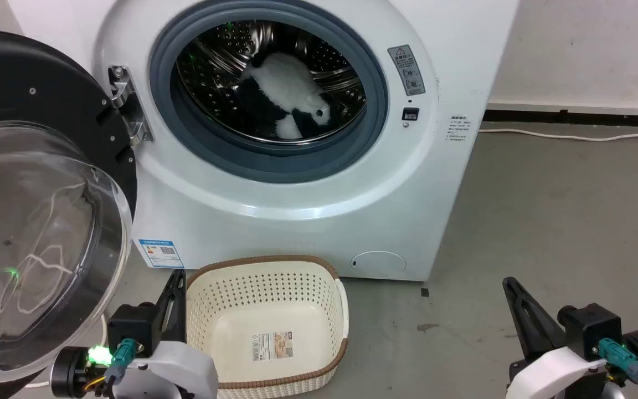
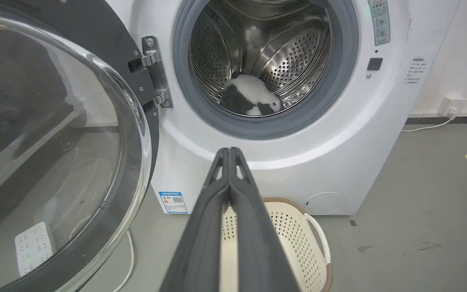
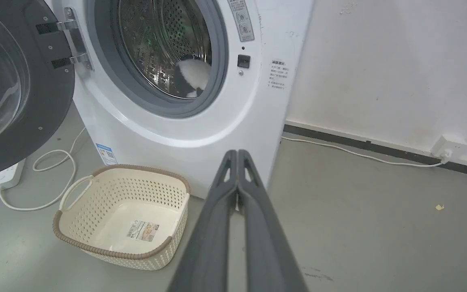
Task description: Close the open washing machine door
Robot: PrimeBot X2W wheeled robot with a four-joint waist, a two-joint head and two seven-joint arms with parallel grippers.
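Both your left gripper (image 1: 176, 282) and right gripper (image 1: 510, 285) were pinched shut, empty; you needed the left one behind the far rim of the door (image 1: 31, 77), pushing steadily toward the washer (image 1: 297, 221).

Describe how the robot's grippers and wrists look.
Left gripper and right gripper match: two long dark tapering fingers with a slot near each tip, a black block base, a white curved shell, a teal cable plug. A green light glows by the left plug.
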